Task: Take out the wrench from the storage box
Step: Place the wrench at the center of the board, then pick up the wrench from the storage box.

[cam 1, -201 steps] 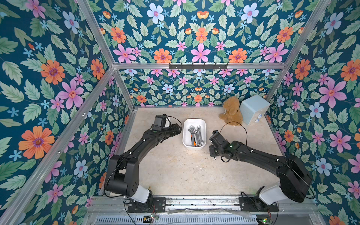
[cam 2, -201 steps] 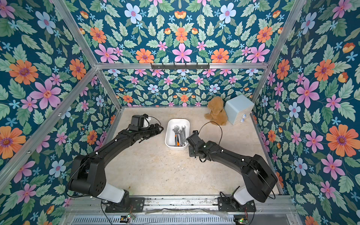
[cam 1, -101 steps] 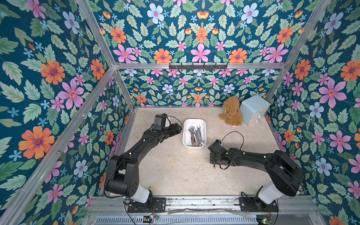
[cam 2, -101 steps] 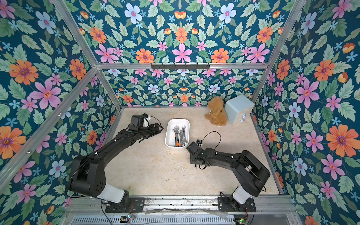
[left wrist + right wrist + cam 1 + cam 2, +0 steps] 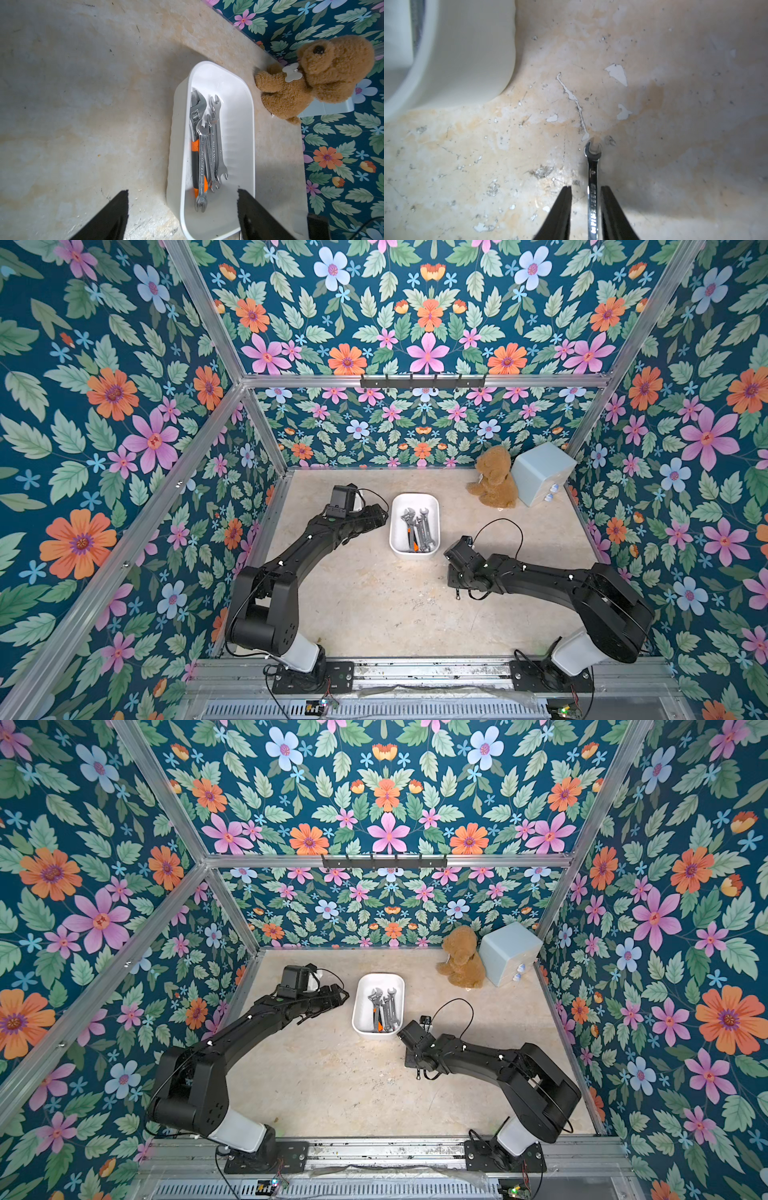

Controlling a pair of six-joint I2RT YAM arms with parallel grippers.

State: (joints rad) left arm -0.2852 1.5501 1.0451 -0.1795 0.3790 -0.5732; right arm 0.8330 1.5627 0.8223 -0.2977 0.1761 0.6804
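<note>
The white storage box (image 5: 393, 526) (image 5: 356, 1011) stands mid-table with several steel wrenches (image 5: 417, 529) (image 5: 209, 149) in it, one with an orange grip. One small wrench (image 5: 592, 187) lies flat on the table outside the box, between the parted fingers of my right gripper (image 5: 586, 187) (image 5: 455, 585). There is a clear gap on one side of it and a thin one on the other. My left gripper (image 5: 181, 190) (image 5: 380, 516) is open, hovering at the box's left side with nothing between its fingers.
A brown plush dog (image 5: 494, 481) and a pale blue cube box (image 5: 540, 472) sit in the back right corner. Floral walls close the table on three sides. A corner of the storage box (image 5: 467, 52) is close to the right gripper.
My right arm has drawn back from the box toward the front and gone down to the table. Its jaws have parted off the small wrench. The left arm has not moved.
</note>
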